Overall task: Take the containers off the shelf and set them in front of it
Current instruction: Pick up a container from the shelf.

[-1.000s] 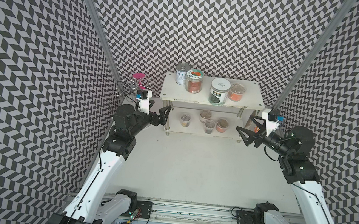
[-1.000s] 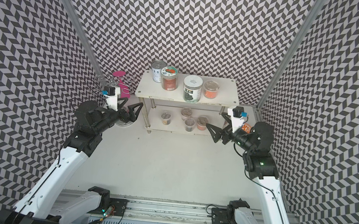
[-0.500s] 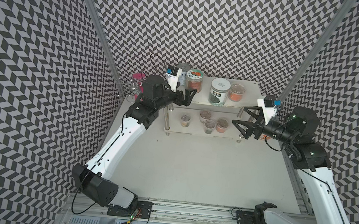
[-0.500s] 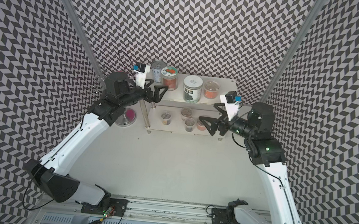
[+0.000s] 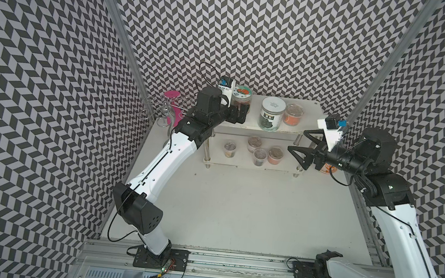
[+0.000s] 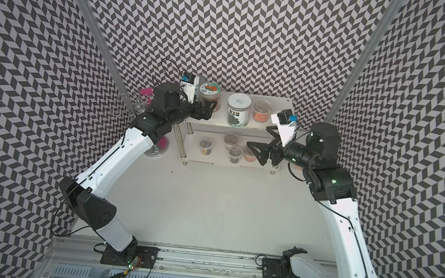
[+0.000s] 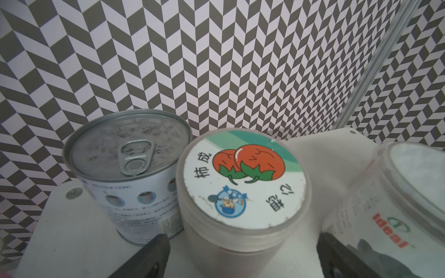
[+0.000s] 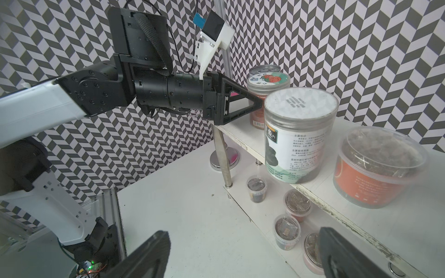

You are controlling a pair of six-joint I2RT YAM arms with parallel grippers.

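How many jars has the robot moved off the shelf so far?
None yet: nothing stands on the table in front of the shelf. In hand: the left gripper is open on either side of the picture-lid jar, not closed on it; the right gripper is open and empty in front of the shelf's right end, at about upper-tier height. Left: all eight, including the tin can, white-lidded jar, orange tub and four small tubs.
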